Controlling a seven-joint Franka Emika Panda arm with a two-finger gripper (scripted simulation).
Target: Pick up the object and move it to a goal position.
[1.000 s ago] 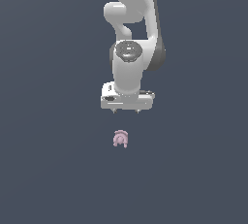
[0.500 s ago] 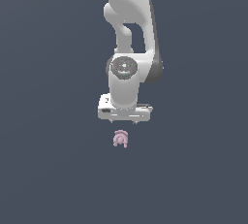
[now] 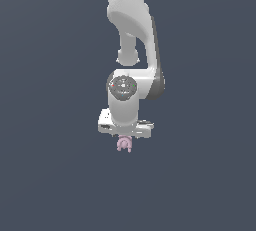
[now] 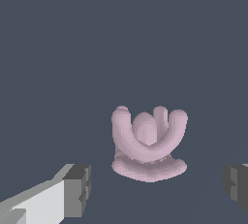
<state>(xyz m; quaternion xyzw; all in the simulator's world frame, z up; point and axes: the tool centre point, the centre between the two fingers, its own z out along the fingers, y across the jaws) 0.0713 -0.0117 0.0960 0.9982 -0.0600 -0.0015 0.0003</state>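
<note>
The object (image 3: 123,145) is a tiny pale pink lump with an arch and stubby prongs, lying on the dark grey floor. In the exterior view its upper part is hidden behind the white gripper body. My gripper (image 3: 125,137) hangs directly over it, very low. In the wrist view the object (image 4: 147,143) lies between the two dark fingertips (image 4: 77,189), which stand wide apart on either side with clear gaps and do not touch it. The gripper (image 4: 157,186) is open.
A plain dark grey surface (image 3: 50,175) fills both views. The white arm (image 3: 135,35) rises above the gripper toward the top of the exterior view.
The arm has lowered steadily over the last second, bringing the gripper down from above the object until its body overlaps the object's top. The object has not moved.
</note>
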